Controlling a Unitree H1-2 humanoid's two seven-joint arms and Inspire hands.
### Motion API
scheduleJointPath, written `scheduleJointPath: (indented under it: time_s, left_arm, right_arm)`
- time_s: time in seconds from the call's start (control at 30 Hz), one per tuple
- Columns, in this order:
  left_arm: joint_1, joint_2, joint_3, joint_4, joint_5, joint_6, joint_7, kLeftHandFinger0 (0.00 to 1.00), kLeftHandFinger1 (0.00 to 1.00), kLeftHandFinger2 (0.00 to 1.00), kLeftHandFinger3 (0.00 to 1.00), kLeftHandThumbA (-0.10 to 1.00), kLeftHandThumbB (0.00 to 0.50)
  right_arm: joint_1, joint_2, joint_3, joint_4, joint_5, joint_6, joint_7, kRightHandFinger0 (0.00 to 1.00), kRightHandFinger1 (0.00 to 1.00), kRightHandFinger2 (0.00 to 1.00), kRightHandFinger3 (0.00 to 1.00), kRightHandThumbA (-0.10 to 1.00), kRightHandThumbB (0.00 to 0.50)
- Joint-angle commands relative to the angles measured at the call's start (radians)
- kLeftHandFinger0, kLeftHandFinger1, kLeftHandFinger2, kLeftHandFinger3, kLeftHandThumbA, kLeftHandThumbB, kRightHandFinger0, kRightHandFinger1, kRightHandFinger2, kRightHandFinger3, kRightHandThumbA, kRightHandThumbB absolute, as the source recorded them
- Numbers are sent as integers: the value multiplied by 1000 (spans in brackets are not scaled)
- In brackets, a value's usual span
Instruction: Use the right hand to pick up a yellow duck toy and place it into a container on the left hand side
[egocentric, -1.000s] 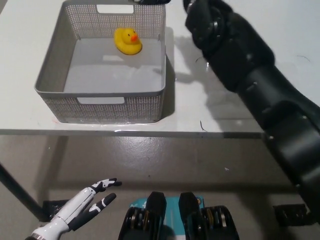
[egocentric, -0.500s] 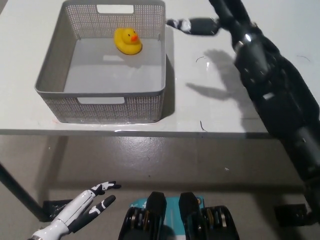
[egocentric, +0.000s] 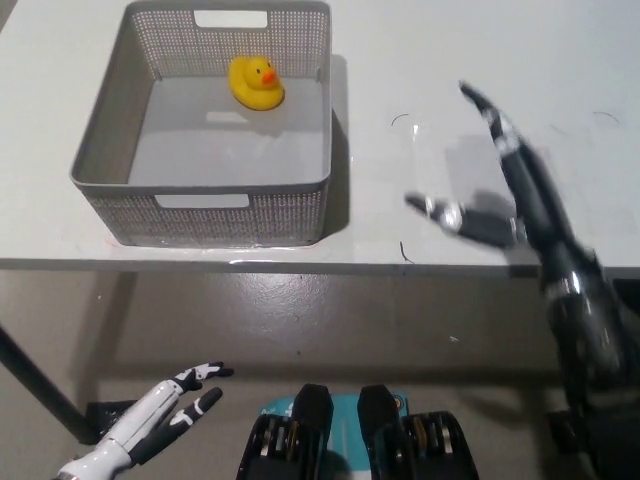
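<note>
One grey perforated plastic basket (egocentric: 110, 130) stands near the desk's left front corner, and one yellow rubber duck toy (egocentric: 256, 83) with an orange beak sits inside it, on the basket floor close to the far wall and a little toward its right side. Nothing else lies in the basket. The white desk (egocentric: 480, 60) carries only that basket. One black right hand (egocentric: 500, 195) hovers over the desk's front edge to the right of the basket, well apart from it, fingers spread and holding nothing; it looks a little blurred. One white left hand (egocentric: 170, 410) hangs below the desk's front edge at the lower left, over the grey floor (egocentric: 330, 320), fingers loosely extended and empty, its forearm cut off by the picture's bottom edge.
</note>
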Motion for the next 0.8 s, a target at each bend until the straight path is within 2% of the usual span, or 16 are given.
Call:
scheduleJointPath:
  time_s: [0.0,0.13,0.23,0.33,0.43,0.53,0.67,0.77]
  left_arm:
    - [10,12,55,-24,-57,-57,43,1000,1000,1000,1000,1000,495]
    - [-4,5,67,-7,-72,-80,43,1000,1000,1000,1000,1000,491]
    - [-17,3,77,17,-91,-107,41,1000,1000,1000,1000,1000,486]
    - [-33,6,87,18,-87,-116,46,1000,1000,1000,1000,1000,480]
    - [-43,8,98,16,-83,-114,47,1000,1000,1000,1000,1000,490]
    - [-53,11,105,12,-80,-112,40,1000,1000,1000,1000,1000,488]
    - [-65,11,105,15,-76,-111,35,1000,1000,1000,1000,1000,490]
    - [-77,7,102,19,-64,-110,40,1000,1000,1000,1000,1000,500]
  right_arm:
    - [125,86,-30,-75,140,-342,-93,1000,1000,1000,1000,1000,404]
    - [176,129,1,43,169,-389,-86,1000,1000,1000,1000,1000,465]
    - [197,132,25,118,174,-389,-81,1000,1000,1000,1000,1000,468]
    - [210,116,55,188,151,-389,-100,1000,1000,1000,1000,1000,448]
    - [217,102,65,234,165,-389,-102,1000,1000,1000,1000,989,476]
    - [226,76,69,260,165,-389,-112,1000,1000,1000,1000,974,472]
    - [249,56,66,264,192,-389,-104,1000,1000,1000,1000,857,419]
    - [258,37,83,269,153,-389,-144,1000,1000,1000,1000,855,399]
